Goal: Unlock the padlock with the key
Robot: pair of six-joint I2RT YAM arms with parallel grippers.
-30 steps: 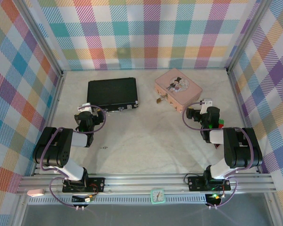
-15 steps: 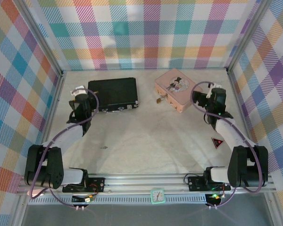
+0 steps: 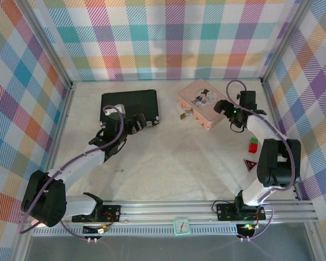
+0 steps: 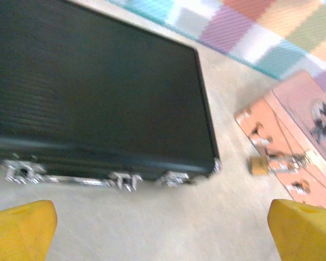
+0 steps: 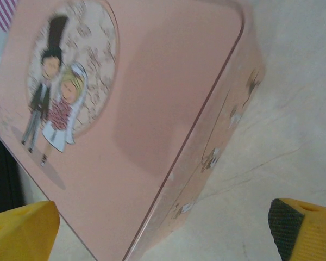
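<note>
The small brass padlock [image 3: 183, 115] hangs at the front-left side of the pink tin [image 3: 204, 103]; in the left wrist view the padlock [image 4: 257, 165] is blurred against the pink tin [image 4: 301, 141]. A tiny dark speck that may be the key [image 3: 119, 170] lies on the table, well short of both grippers. My left gripper [image 3: 139, 124] is open over the front edge of the black case [image 3: 129, 106], its yellow fingertips [image 4: 22, 228] wide apart with nothing between them. My right gripper [image 3: 223, 107] is open at the tin's right corner, and the pink tin [image 5: 152, 109] lies close below it.
The black case [image 4: 92, 92] with silver latches lies left of the tin. A red-and-green block [image 3: 254, 145] and a red triangular tag [image 3: 250, 164] sit near the right arm. Plaid walls close in the back and both sides. A small clock [image 3: 181, 225] sits on the front rail.
Both arms have unfolded and reached forward. The left gripper swung right along the black case's front edge. The right gripper rose a little at the tin's right corner. Both stayed open.
</note>
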